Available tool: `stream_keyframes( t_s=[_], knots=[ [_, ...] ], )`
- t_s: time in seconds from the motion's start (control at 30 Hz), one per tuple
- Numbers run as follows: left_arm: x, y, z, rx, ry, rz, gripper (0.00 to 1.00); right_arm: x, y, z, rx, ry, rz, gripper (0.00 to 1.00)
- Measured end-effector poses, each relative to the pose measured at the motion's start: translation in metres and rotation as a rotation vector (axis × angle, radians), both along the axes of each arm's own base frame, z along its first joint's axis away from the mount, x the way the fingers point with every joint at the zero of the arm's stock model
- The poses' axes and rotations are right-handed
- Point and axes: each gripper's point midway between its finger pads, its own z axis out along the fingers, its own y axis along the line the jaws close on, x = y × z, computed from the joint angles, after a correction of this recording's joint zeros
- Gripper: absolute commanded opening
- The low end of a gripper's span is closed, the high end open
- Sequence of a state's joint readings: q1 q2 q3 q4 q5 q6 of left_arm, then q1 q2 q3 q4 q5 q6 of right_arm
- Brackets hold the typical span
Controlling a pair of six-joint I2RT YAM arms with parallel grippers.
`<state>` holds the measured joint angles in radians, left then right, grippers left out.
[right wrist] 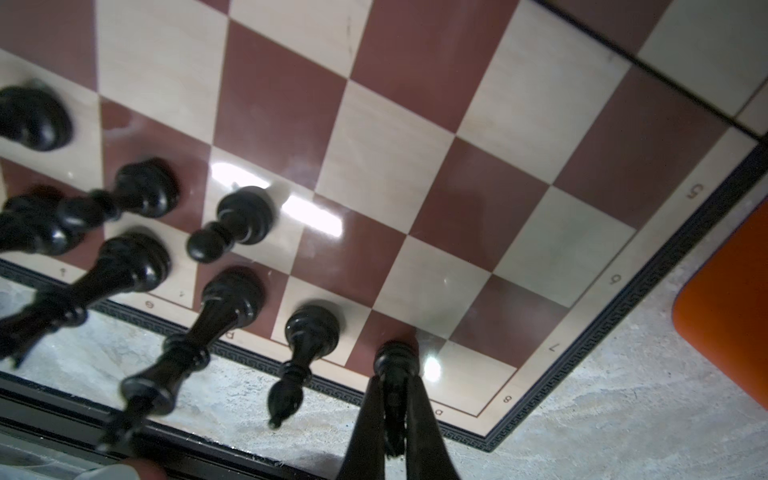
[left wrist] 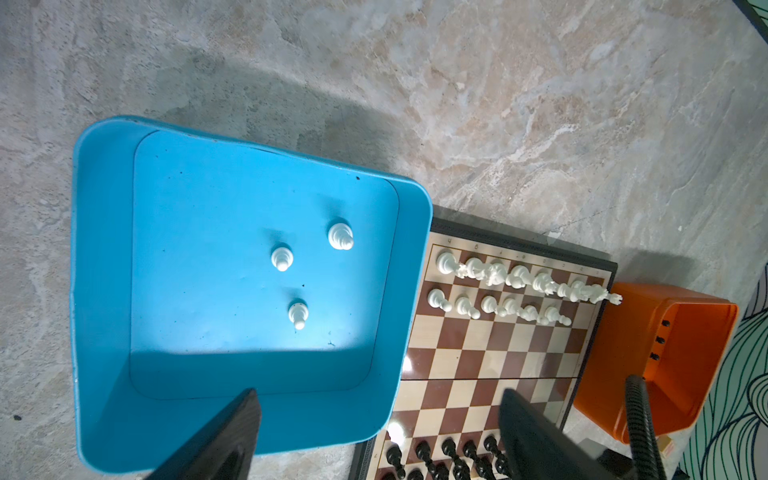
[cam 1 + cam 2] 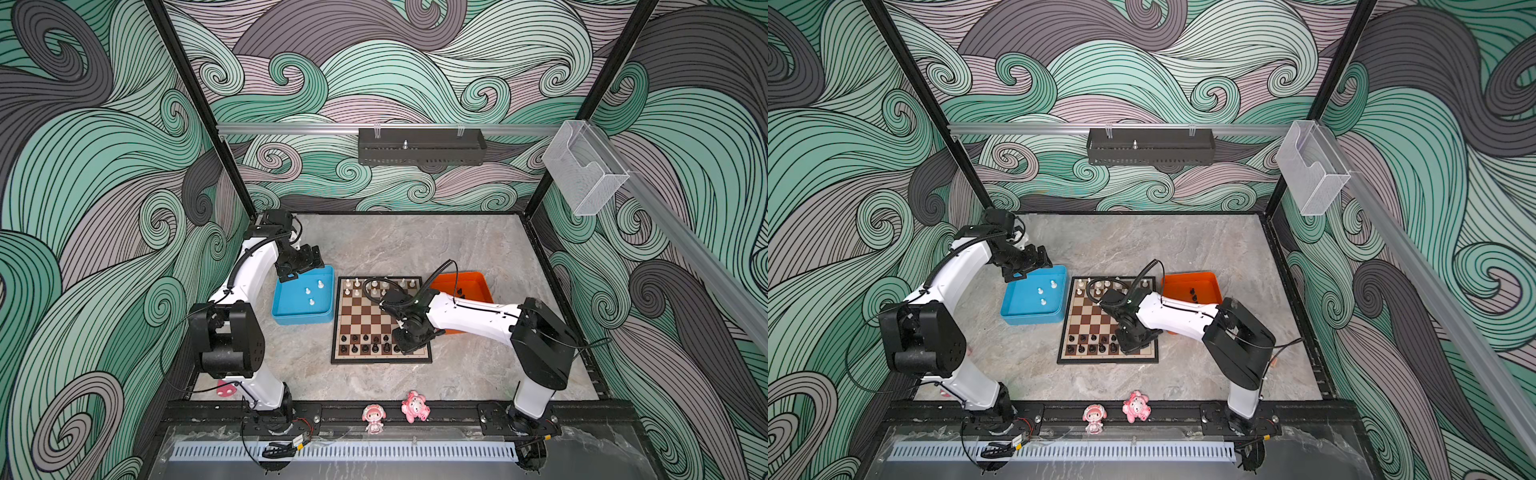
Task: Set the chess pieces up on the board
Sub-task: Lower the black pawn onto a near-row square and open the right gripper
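Clamping 1 black piece on edge row of board: right gripper | left gripper: released, above blue tray beside board, 3 white pieces inside.

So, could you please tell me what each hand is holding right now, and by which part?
Right hand grips a black piece by its upper part; left hand holds nothing.

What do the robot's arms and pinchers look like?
The left arm and right arm have glossy white shells with chunky black joint blocks. A ribbed black cable hose runs along each. The left gripper and right gripper are black, with flat tapering fingers.
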<state>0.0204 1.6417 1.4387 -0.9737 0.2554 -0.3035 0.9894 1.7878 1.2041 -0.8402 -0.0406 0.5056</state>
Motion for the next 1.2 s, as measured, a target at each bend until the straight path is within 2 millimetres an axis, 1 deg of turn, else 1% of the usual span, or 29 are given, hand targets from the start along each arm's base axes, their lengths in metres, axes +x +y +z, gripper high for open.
stream_keyframes(
  t_s=[0.33, 0.57, 0.93, 1.2],
  knots=[
    [0.0002, 0.0, 0.0001, 0.0, -0.001, 0.0, 0.92, 0.0005, 0.0008, -0.0003, 0.0, 0.0, 0.0, 0.06],
    [0.0001, 0.0, -0.0001, 0.0, 0.0, 0.0, 0.92, 0.0009, 0.0013, -0.0004, 0.002, -0.001, -0.001, 0.16],
    [0.0002, 0.0, 0.0, 0.0, -0.001, 0.0, 0.92, 0.0012, 0.0019, -0.0007, 0.004, -0.002, -0.001, 0.25],
    [0.0002, 0.0, 0.0, 0.0, -0.001, 0.0, 0.92, 0.0002, 0.0, 0.0009, -0.001, 0.0, -0.004, 0.38]
  ],
)
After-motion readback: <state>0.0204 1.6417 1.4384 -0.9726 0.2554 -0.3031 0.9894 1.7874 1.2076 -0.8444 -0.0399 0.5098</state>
